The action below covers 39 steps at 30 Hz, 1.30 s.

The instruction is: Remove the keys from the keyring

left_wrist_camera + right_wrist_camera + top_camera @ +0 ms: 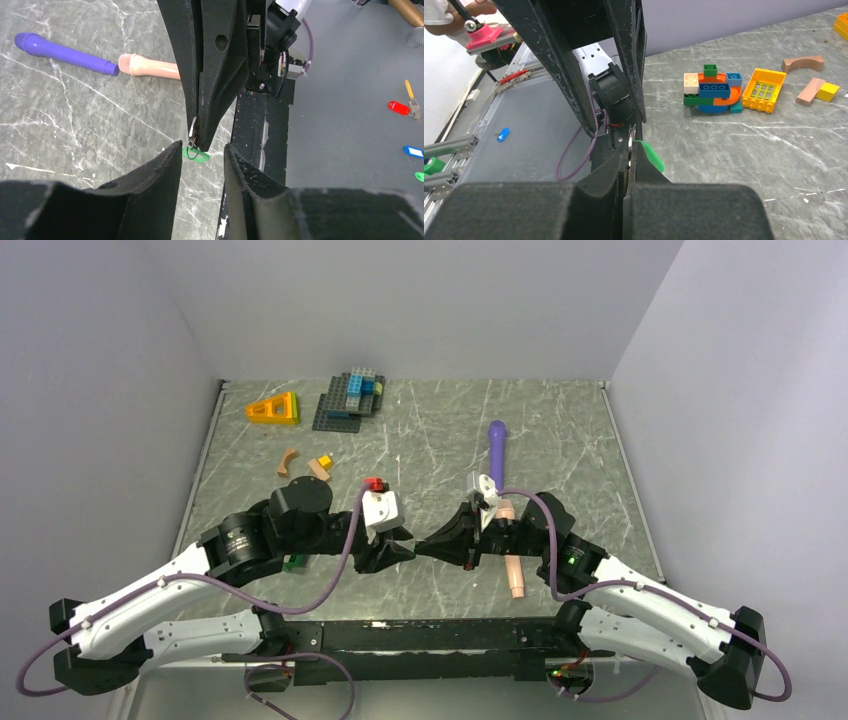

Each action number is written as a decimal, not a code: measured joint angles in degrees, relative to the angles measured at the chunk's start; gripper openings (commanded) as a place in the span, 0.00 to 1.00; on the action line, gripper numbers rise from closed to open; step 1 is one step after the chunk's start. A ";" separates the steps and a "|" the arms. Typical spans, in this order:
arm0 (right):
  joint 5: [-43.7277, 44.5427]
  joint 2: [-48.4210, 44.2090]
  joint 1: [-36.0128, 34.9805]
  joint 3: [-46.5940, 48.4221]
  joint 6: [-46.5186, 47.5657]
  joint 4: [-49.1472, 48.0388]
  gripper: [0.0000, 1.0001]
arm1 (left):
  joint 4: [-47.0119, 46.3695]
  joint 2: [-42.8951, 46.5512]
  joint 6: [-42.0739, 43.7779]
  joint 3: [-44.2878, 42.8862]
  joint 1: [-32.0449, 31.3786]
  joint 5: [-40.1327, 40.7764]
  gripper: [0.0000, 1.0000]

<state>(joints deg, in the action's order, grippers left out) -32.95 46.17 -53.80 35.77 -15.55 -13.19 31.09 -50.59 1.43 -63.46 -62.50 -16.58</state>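
My right gripper [424, 549] is shut on the thin wire keyring [192, 150], held well above the table near its front edge. The key with the green head [196, 154] hangs from the ring below the shut tips; it also shows beside those tips in the right wrist view [650, 155]. A bit of silver metal sits between the right fingers [630, 145]. I cannot make out the brass key. My left gripper [202, 147] is open and empty. Its tips face the right gripper's tips, with the green key just in front of its gap, untouched. It shows in the top view too [404, 551].
A purple cylinder [497, 448] and a peach cylinder [514, 575] lie right of the grippers. Toy bricks on a grey plate [350, 398], a yellow piece [275, 408] and wooden blocks [290, 462] lie at the back left. The black front rail [260, 135] runs close by.
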 measured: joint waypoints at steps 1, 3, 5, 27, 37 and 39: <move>-0.15 0.00 0.00 0.00 0.00 0.02 0.00 | 0.00 -0.33 0.04 0.00 0.00 -0.20 0.38; -0.24 -0.04 0.00 0.00 -0.02 0.07 0.00 | 0.04 -0.79 0.09 -0.22 0.00 -0.55 0.36; -0.28 -0.26 0.00 0.00 -0.02 0.28 0.00 | -0.02 -1.33 0.11 -0.66 0.00 -0.61 0.32; -2.01 -4.28 -0.02 0.00 -1.86 0.63 0.00 | -2.73 -2.34 -0.59 -1.07 0.04 -5.29 0.00; -0.22 -5.88 -0.09 -0.57 -3.74 -1.09 0.00 | -13.73 2.01 -6.10 5.79 0.04 -4.39 0.00; 0.37 -5.97 -0.11 -0.87 -4.22 -1.92 0.00 | -16.50 3.17 -7.65 7.76 0.00 -3.43 0.00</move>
<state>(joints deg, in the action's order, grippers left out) -32.58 40.21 -53.91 34.89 -19.77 -15.11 14.59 -47.42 -6.22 -55.70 -62.50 -20.01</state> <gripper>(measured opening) 0.019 0.010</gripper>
